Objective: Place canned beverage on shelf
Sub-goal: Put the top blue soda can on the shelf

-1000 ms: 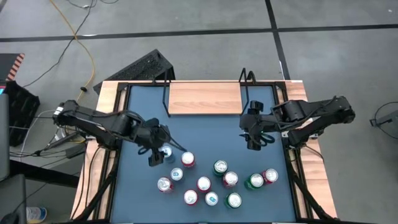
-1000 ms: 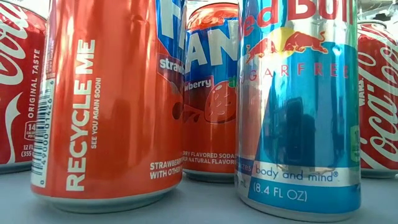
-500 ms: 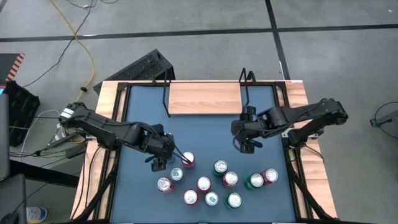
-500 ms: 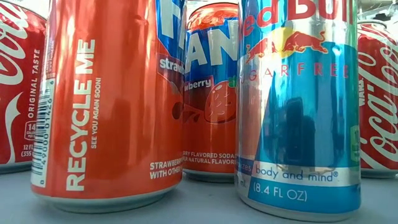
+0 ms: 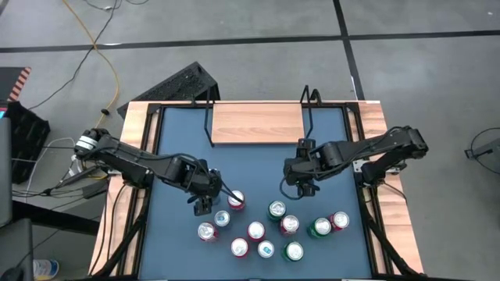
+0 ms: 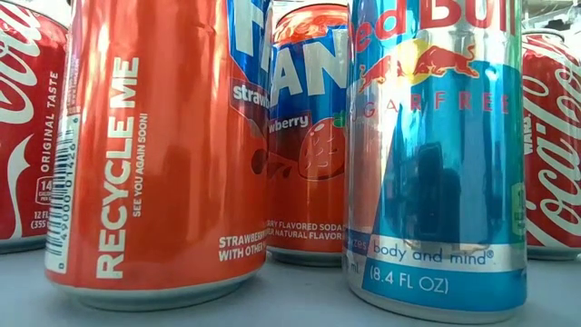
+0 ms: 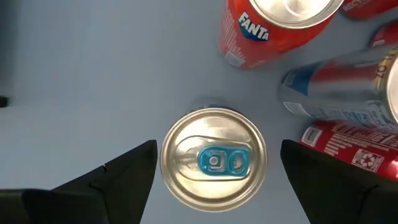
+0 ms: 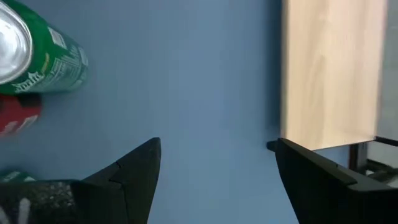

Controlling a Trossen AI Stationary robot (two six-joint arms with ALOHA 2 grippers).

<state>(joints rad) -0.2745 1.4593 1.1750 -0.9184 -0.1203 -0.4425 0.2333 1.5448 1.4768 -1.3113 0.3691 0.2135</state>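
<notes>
Jaws on both arms stand wide apart and hold nothing. On the left gripper (image 7: 214, 171) the two dark fingers (image 7: 118, 177) flank a silver-topped can with a blue tab (image 7: 214, 163) as seen from the wrist, the can upright on the blue bench between them and not touched on either side; from above this can is mostly hidden under the gripper (image 5: 205, 200), so only the wrist view shows it well. Just beside it are a red Fanta can (image 7: 273, 28), a slim silver-and-blue can (image 7: 342, 87) and a red can (image 7: 348, 146), each cut off by the picture's edge.

The right gripper (image 5: 301, 178) hangs over bare blue bench between the shelf (image 5: 256, 123) and the cluster of cans (image 5: 269, 226). Its wrist view shows spread fingers (image 8: 127, 174), part of a green can (image 8: 46, 65), slivers of a red can below it, and one end of the light-wood shelf board (image 8: 329, 71) with a bit of black wire frame.

The shelf sits at the bench's far edge, centred, with no can on its board. The cans stand grouped toward the near edge. At bench height the view is filled by an orange-red can (image 6: 154, 154), a second Fanta can (image 6: 309, 136), a Red Bull can (image 6: 436, 154) and Coca-Cola cans at both sides, blocking both arms and the shelf.
</notes>
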